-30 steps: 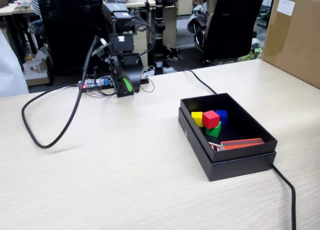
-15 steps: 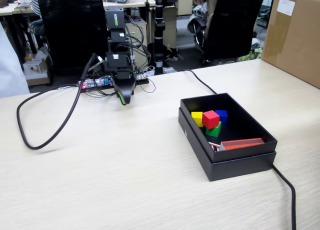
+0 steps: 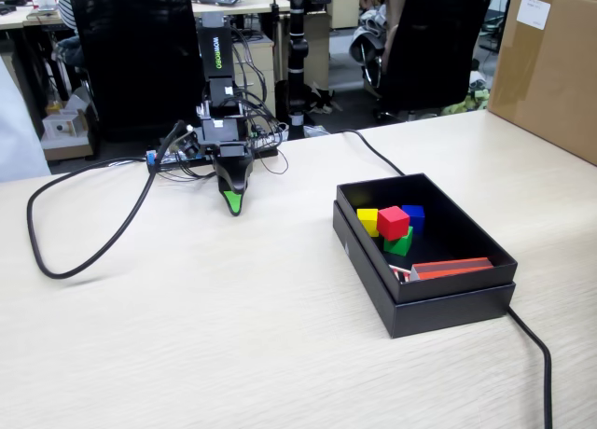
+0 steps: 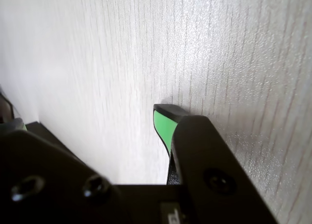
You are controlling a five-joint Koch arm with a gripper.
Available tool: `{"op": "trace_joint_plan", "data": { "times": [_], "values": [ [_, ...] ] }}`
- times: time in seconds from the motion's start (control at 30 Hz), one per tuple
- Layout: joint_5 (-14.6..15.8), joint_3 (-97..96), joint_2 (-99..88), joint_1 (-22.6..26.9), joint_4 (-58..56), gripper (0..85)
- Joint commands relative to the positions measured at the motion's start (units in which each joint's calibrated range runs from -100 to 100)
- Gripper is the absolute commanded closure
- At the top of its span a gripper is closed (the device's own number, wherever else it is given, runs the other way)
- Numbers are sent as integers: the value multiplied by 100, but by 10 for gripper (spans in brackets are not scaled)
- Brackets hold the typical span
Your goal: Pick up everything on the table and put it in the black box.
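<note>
Sitting in the box [image 3: 424, 294]: red [image 3: 393, 221], yellow [image 3: 367, 220], blue [image 3: 413, 216], green [image 3: 400, 244] cubes. Hand [image 3: 232, 205] at 10 o'clock over bare tabletop [image 3: 233, 326], empty, clench unclear. Task looks finished; next, just park.

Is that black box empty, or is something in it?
Not empty: the black box holds the red, yellow, blue and green cubes.

Arm folded, gripper [image 3: 234, 208] pointing down, jaw gap not visible.

Soft, even indoor light (wrist view glary at top right of centre, foreground blurred).
</note>
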Motion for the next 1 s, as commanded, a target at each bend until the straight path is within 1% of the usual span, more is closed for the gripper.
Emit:
{"op": "trace_joint_plan", "data": {
  "times": [0.0, 0.97],
  "values": [
    [-63, -396, 0, 15, 317, 341],
    [-63, -505, 0, 15, 334, 352]
  ]
}}
